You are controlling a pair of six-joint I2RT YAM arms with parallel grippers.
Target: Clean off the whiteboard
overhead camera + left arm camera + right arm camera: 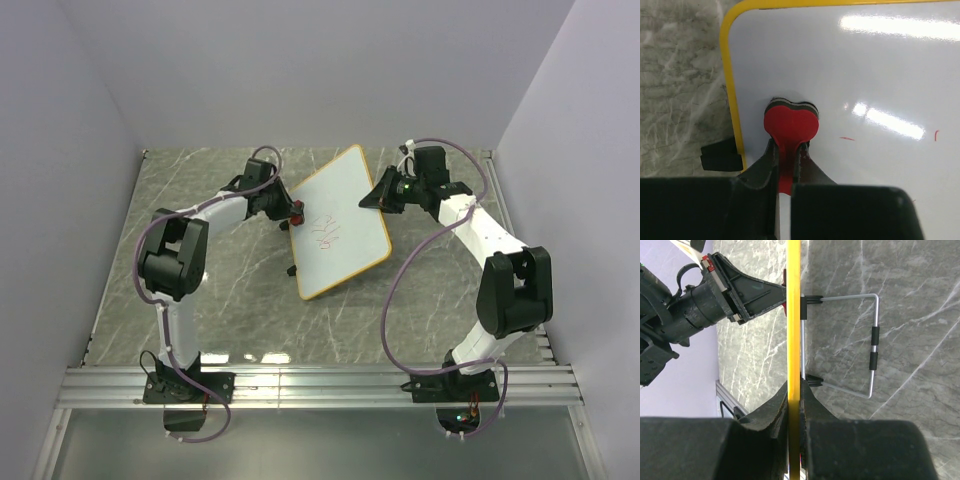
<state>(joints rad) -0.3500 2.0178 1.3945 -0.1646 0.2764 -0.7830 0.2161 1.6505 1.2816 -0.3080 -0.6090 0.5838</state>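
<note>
The whiteboard point(345, 200), white with an orange-yellow rim, is tilted in the middle of the table. Red scribbles point(325, 232) mark its middle. My left gripper point(290, 212) is shut on the red eraser point(791, 125) and presses it against the board point(865, 75) near its left rim; faint red marks point(847, 138) lie to the right of it. My right gripper point(381, 196) is shut on the board's right edge. The right wrist view shows the rim point(793, 315) edge-on between the fingers of that gripper point(795, 390).
A wire stand point(872, 345) folds out behind the board from black clips point(722, 155). The marble-pattern table point(230, 300) is boxed in by grey walls. An aluminium rail point(320, 385) runs along the near edge by the arm bases.
</note>
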